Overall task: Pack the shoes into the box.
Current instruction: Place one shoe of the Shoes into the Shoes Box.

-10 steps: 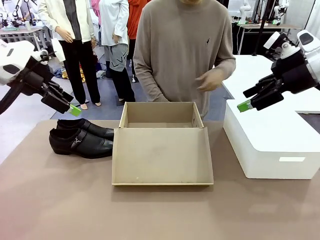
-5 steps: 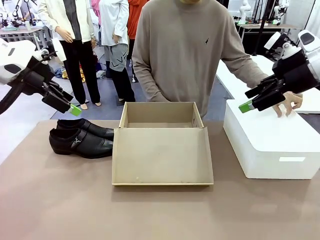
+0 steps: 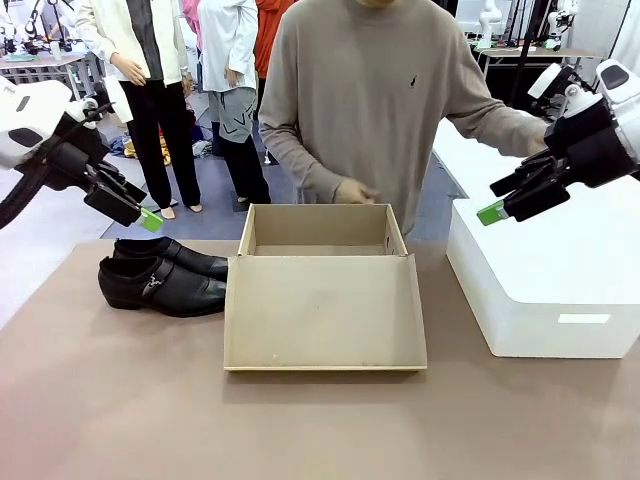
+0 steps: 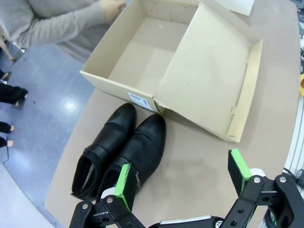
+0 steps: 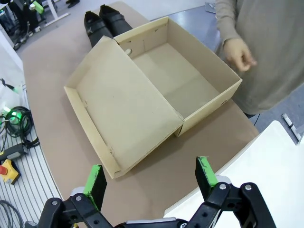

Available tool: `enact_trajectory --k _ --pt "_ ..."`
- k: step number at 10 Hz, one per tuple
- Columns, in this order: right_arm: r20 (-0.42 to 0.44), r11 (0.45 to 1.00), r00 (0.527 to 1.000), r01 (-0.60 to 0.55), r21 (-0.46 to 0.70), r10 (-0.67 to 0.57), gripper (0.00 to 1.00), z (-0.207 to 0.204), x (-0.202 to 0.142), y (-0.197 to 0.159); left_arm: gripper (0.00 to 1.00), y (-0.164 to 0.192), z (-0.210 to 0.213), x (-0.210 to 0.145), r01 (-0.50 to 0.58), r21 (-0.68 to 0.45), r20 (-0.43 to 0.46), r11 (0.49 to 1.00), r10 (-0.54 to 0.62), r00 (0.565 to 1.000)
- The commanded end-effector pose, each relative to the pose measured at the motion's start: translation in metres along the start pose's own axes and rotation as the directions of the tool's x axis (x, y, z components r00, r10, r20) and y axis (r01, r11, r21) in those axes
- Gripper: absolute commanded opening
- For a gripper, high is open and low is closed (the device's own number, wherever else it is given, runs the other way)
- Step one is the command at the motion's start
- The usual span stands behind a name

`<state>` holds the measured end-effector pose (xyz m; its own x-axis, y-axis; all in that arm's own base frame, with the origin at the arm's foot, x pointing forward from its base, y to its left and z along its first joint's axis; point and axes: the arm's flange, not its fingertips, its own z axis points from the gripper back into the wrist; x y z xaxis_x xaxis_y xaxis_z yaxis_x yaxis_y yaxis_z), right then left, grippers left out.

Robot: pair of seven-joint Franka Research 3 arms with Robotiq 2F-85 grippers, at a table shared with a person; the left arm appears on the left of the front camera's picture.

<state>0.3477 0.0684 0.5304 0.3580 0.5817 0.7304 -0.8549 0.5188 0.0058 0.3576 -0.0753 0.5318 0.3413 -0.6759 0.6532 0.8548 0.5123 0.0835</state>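
The pair of glossy black shoes (image 3: 162,276) stands side by side on the brown table, left of the box; the left wrist view has the shoes (image 4: 121,149) right below its fingers. The tan cardboard box (image 3: 320,255) lies open in the middle, its lid flap (image 3: 325,312) folded flat toward me and its inside bare. The box (image 5: 185,80) also appears from above in the right wrist view. My left gripper (image 3: 148,219) hangs open above the shoes. Over the white block, my right gripper (image 3: 490,211) is open and holds nothing. The person's hand (image 3: 354,191) hovers at the box's far edge.
A large white block-like box (image 3: 545,275) sits on the table at the right. The person stands at the far side, the other arm stretched toward the right behind my right gripper. Bare tabletop (image 3: 300,430) stretches across the near side.
The person's hand came up into view at the box's far edge, and the hand that rested on the white block half a second ago has left it. Both arms stayed still.
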Motion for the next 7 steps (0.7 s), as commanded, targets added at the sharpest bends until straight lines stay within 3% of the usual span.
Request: enact_trajectory --k 1,2,5,7 --pt "0.015 1.000 1.000 -0.013 0.012 0.013 1.00 -0.002 0.000 -0.003 1.00 0.002 0.001 -0.002 0.011 -0.017 0.016 1.000 -0.011 1.000" --pt "0.015 1.000 1.000 -0.013 0.012 0.013 1.00 -0.002 0.000 -0.003 1.00 0.000 0.000 0.000 0.000 0.000 0.000 1.000 0.000 1.000" --pt "0.015 1.000 1.000 -0.013 0.012 0.013 1.00 -0.002 0.000 -0.003 1.00 0.021 0.006 0.017 0.093 0.056 -0.180 0.994 -0.082 0.980" --pt "0.015 1.000 1.000 -0.013 0.012 0.013 1.00 -0.002 0.000 -0.003 1.00 0.044 0.007 0.035 0.202 -0.014 -0.301 0.979 -0.197 0.933"
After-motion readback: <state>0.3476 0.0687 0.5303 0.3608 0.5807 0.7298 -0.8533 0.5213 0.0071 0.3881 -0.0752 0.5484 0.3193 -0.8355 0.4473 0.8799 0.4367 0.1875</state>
